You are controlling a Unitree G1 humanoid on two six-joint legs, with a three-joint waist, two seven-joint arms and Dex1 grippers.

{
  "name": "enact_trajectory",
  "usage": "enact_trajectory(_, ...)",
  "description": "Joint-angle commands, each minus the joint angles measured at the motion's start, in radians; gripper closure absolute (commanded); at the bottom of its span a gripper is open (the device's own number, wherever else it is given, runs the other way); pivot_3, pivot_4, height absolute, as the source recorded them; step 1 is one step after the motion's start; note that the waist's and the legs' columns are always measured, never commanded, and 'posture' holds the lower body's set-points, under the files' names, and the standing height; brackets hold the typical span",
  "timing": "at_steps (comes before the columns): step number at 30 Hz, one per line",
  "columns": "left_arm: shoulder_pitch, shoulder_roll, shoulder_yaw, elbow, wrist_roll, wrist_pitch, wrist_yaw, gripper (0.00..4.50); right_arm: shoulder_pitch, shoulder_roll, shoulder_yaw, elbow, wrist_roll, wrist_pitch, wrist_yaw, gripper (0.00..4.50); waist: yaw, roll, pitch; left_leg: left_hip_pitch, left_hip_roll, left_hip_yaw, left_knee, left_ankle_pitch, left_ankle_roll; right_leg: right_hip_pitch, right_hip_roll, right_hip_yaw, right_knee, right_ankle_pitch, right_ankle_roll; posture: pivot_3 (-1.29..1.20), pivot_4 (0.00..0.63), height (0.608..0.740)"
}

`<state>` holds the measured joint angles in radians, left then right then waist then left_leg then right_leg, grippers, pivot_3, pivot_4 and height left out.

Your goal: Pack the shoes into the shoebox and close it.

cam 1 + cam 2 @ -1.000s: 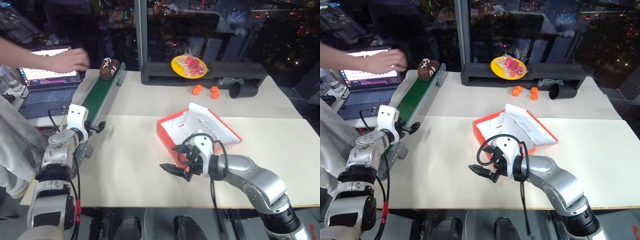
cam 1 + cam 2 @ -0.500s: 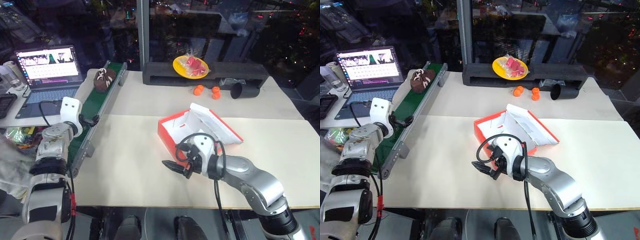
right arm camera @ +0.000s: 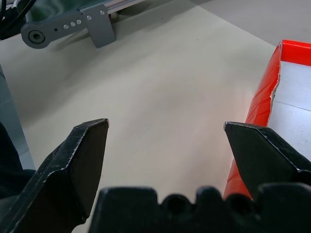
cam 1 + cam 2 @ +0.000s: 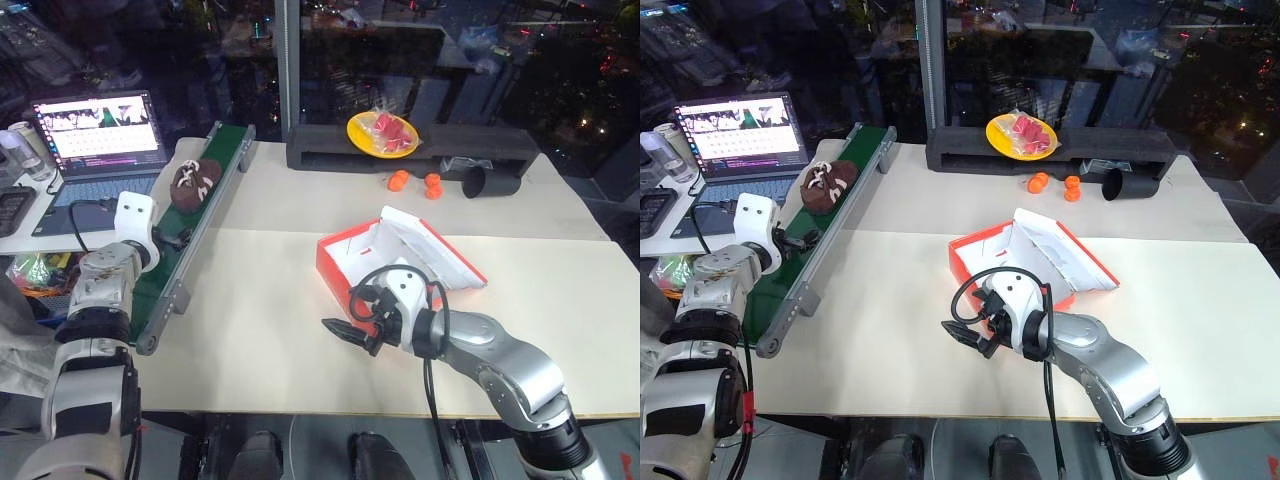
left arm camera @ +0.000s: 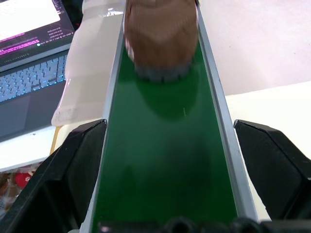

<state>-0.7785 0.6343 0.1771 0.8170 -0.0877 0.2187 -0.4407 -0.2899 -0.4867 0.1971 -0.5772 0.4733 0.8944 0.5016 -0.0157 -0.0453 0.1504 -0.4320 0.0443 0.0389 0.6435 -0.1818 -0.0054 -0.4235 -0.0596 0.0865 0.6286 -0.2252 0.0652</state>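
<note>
Beige tabletop (image 4: pixel 260 300) fills most of my head view, with dark windows behind it. On my left a green conveyor belt (image 4: pixel 190 225) slants along the table edge, and one brown shoe (image 4: pixel 195 182) with white laces sits on it, partway down. My left gripper (image 4: pixel 172 240) hangs over the belt's lower stretch, its fingers (image 5: pixel 68 170) spread wide to either side of the belt, nothing between them; the shoe (image 5: pixel 160 39) lies further along the belt, apart from it. The shoebox (image 4: pixel 395 255), red-orange outside and white inside, stands open near the table's middle, its flap lid tilted back. My right gripper (image 4: pixel 350 335) hovers above bare table just beside the box's near corner, fingers (image 3: pixel 77 155) fully apart and empty. A laptop (image 4: pixel 95 135) glows beyond the belt. At the back, a yellow plate (image 4: pixel 380 133) rests on a black block, with small orange balls (image 4: pixel 415 182) and a black cup (image 4: pixel 487 180) lying on its side nearby.
</note>
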Motion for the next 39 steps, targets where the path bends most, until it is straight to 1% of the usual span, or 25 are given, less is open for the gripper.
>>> enact_trajectory(1,-0.033,0.026,0.008,0.021,0.01,-0.036,0.01,0.0,-0.003,0.005,-0.023,-0.025,-0.002,-0.015,-0.008,0.01,0.0,0.0,0.0,0.0,0.0,0.0,0.0,0.0,0.0,0.0,0.0,0.0,0.0,0.0,0.0,0.0,0.15,0.74)
enact_trajectory(9,-0.055,-0.005,-0.015,0.122,0.034,-0.077,0.023,0.0,-0.003,0.008,-0.041,-0.047,0.009,-0.005,-0.028,0.01,0.001,0.0,0.0,0.0,0.0,0.0,0.0,0.0,0.0,0.0,0.0,0.0,0.0,0.0,0.0,0.0,0.15,0.74)
enact_trajectory(14,-0.068,-0.048,-0.028,0.146,0.033,-0.041,0.021,0.0,-0.005,0.009,-0.061,-0.06,0.016,0.001,-0.043,0.01,0.005,0.0,0.0,0.0,0.0,0.0,0.0,0.0,0.0,0.0,0.0,0.0,0.0,0.0,0.0,0.0,0.15,0.74)
enact_trajectory(17,-0.08,-0.061,-0.023,0.149,0.025,-0.022,0.017,0.82,-0.015,0.016,-0.079,-0.064,0.025,0.006,-0.052,0.0,0.007,0.0,0.0,0.0,0.0,0.0,0.001,0.0,0.0,0.001,0.0,-0.001,0.001,0.0,0.0,0.0,0.15,0.74)
enact_trajectory(19,-0.091,-0.07,-0.008,0.147,0.01,-0.006,0.021,1.54,-0.021,0.018,-0.089,-0.066,0.032,0.009,-0.056,0.0,0.01,0.0,0.0,0.0,0.0,0.0,0.002,0.0,0.0,0.001,0.0,-0.001,0.001,0.0,0.0,0.0,0.15,0.74)
enact_trajectory(20,-0.097,-0.074,0.002,0.142,-0.001,-0.006,0.022,1.81,-0.023,0.017,-0.092,-0.066,0.034,0.011,-0.057,0.0,0.011,0.0,0.0,0.001,0.0,-0.001,0.002,0.0,0.0,0.002,0.0,-0.001,0.002,0.0,0.0,0.0,0.15,0.74)
enact_trajectory(22,-0.107,-0.099,0.047,0.094,-0.053,-0.038,0.019,1.81,-0.028,0.013,-0.097,-0.064,0.035,0.013,-0.06,0.0,0.016,0.0,0.0,0.001,0.0,-0.001,0.002,0.0,0.0,0.002,0.0,-0.001,0.002,0.0,0.0,0.0,0.15,0.74)
enact_trajectory(25,-0.103,-0.171,0.113,-0.063,-0.152,-0.111,0.002,1.81,-0.055,0.026,-0.112,-0.038,0.023,0.011,-0.085,0.0,0.025,-0.001,0.0,-0.001,0.0,-0.001,0.003,0.0,0.0,0.001,0.0,-0.002,0.002,0.0,0.0,0.0,0.15,0.74)
enact_trajectory(26,-0.095,-0.195,0.119,-0.122,-0.178,-0.113,-0.01,1.81,-0.075,0.05,-0.134,-0.017,0.029,0.015,-0.109,0.0,0.027,-0.002,0.001,-0.003,0.0,-0.002,0.004,0.0,0.0,0.0,0.0,-0.003,0.001,0.0,0.0,0.0,0.15,0.74)
enact_trajectory(29,-0.047,-0.282,0.067,-0.334,-0.239,-0.023,-0.063,1.81,-0.184,0.19,-0.264,0.088,0.096,0.073,-0.23,0.0,0.024,-0.002,0.001,-0.009,0.0,-0.005,0.007,0.0,0.0,-0.003,0.0,-0.004,0.001,0.001,-0.001,0.0,0.15,0.74)
enact_trajectory(30,-0.032,-0.315,0.042,-0.399,-0.262,0.015,-0.076,1.81,-0.235,0.257,-0.33,0.138,0.132,0.105,-0.295,0.0,0.021,-0.002,0.001,-0.009,0.0,-0.005,0.007,0.0,0.0,-0.002,-0.001,-0.004,0.001,0.001,0.0,0.0,0.15,0.74)
enact_trajectory(31,-0.012,-0.353,0.001,-0.481,-0.296,0.072,-0.101,1.81,-0.296,0.362,-0.437,0.214,0.212,0.147,-0.409,0.0,0.018,-0.002,0.001,-0.009,0.0,-0.005,0.007,0.0,0.0,-0.002,-0.001,-0.004,0.001,0.001,0.0,0.0,0.15,0.74)
enact_trajectory(32,0.004,-0.379,-0.027,-0.542,-0.32,0.116,-0.117,1.81,-0.342,0.44,-0.518,0.267,0.267,0.183,-0.491,0.0,0.014,-0.002,0.001,-0.008,0.0,-0.005,0.007,0.0,0.0,-0.002,-0.001,-0.004,0.001,0.001,0.0,0.0,0.15,0.74)
enact_trajectory(33,0.027,-0.421,-0.067,-0.626,-0.363,0.18,-0.128,1.81,-0.365,0.485,-0.54,0.278,0.31,0.218,-0.512,0.0,0.01,-0.001,0.0,-0.008,0.0,-0.006,0.006,0.0,0.0,-0.002,0.0,-0.005,0.002,0.001,-0.001,0.0,0.15,0.74)
enact_trajectory(36,0.082,-0.484,-0.132,-0.755,-0.409,0.282,-0.135,1.81,-0.416,0.573,-0.598,0.271,0.412,0.28,-0.585,0.0,0.004,0.0,0.0,-0.008,0.0,-0.008,0.004,0.0,0.0,-0.001,0.0,-0.007,0.004,0.001,-0.001,0.0,0.15,0.74)
enact_trajectory(39,0.108,-0.504,-0.153,-0.8,-0.432,0.326,-0.135,1.81,-0.454,0.605,-0.645,0.284,0.484,0.286,-0.672,0.0,-0.01,0.001,0.001,-0.01,0.0,-0.01,0.004,0.0,0.0,-0.002,0.0,-0.008,0.003,0.001,-0.001,0.0,0.15,0.74)
